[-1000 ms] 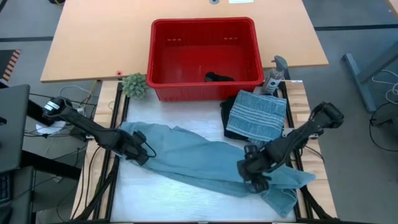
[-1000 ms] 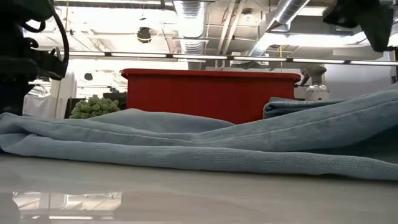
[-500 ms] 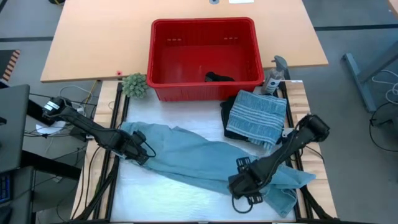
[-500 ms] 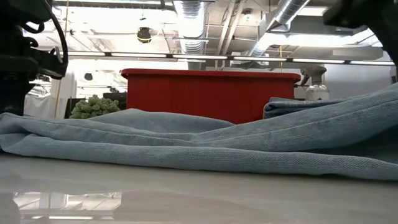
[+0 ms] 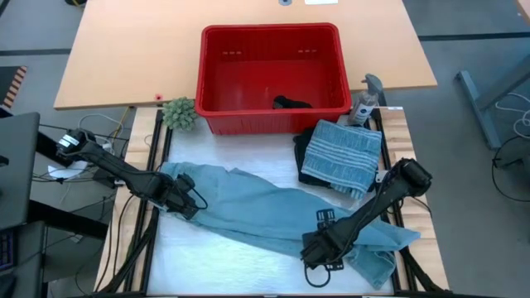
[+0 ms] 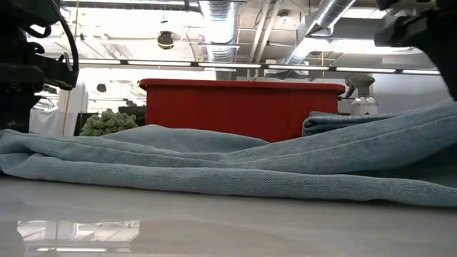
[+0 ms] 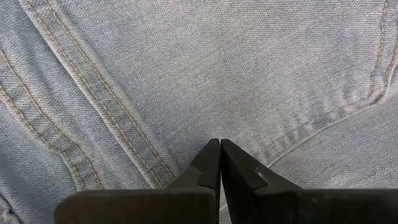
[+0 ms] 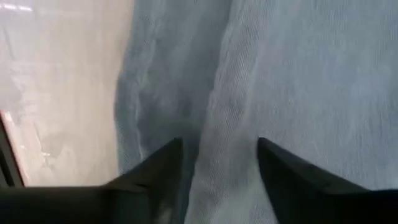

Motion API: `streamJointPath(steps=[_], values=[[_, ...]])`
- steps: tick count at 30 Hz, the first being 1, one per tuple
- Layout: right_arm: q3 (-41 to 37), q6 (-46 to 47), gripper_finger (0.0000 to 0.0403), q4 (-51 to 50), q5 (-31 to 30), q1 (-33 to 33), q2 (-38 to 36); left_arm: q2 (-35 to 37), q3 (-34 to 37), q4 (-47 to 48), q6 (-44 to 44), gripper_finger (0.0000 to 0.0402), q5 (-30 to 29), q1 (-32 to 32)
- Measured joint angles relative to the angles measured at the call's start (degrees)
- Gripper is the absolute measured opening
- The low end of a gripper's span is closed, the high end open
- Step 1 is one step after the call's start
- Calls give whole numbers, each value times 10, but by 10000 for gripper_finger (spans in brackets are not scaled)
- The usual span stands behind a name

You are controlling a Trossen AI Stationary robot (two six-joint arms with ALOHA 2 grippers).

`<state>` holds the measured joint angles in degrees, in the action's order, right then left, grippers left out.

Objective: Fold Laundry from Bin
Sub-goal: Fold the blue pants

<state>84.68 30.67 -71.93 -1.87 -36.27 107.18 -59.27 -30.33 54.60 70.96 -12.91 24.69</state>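
A long light blue denim garment (image 5: 265, 207) lies spread and rumpled across the table from left to right. My left gripper (image 5: 189, 205) is shut and points down on its left end. My right gripper (image 5: 317, 255) is open over the garment's near edge, right of the middle. In the right wrist view its fingers stand on either side of a raised ridge of denim (image 8: 217, 93). The red bin (image 5: 273, 37) stands at the far side with a black garment (image 5: 291, 103) lying on its floor. A folded blue-grey striped cloth (image 5: 339, 153) rests on a dark piece. My left gripper sets its shut fingertips (image 7: 211, 155) down on the denim from above, beside a double seam (image 7: 118, 134). No cloth shows between the fingers. The denim lies flat on the table under them. My right gripper: whether its fingers touch the ridge of denim, I cannot tell.
A small green plant (image 5: 178, 113) stands left of the bin and a spray bottle (image 5: 364, 103) right of it. Bare white table top (image 5: 215, 269) runs along the near edge, left of the right gripper. The black frame rails (image 5: 157, 141) border the table's sides.
My right gripper has gone down and toward the table's left and near edges, from above the denim's right part to its near edge. The denim has kept its shape.
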Motion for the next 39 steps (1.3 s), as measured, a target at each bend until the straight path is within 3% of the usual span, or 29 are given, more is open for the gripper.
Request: streamJointPath(steps=[5,6,14,20,30,39], values=[[0,12,38,-13,0,1,0,0,0,-3,0,0,0,0],[0,10,24,-14,1,1,0,0,0,-4,0,0,1,0],[110,-23,21,-81,2,-1,0,0,0,-7,-2,0,7,0],[194,-98,21,-31,54,-17,-1,0,0,-7,-2,0,4,0],[122,-77,28,0,74,-38,0,0,-1,-1,-33,0,19,0],[33,-26,118,114,83,-34,0,1,-1,9,-63,0,78,0]])
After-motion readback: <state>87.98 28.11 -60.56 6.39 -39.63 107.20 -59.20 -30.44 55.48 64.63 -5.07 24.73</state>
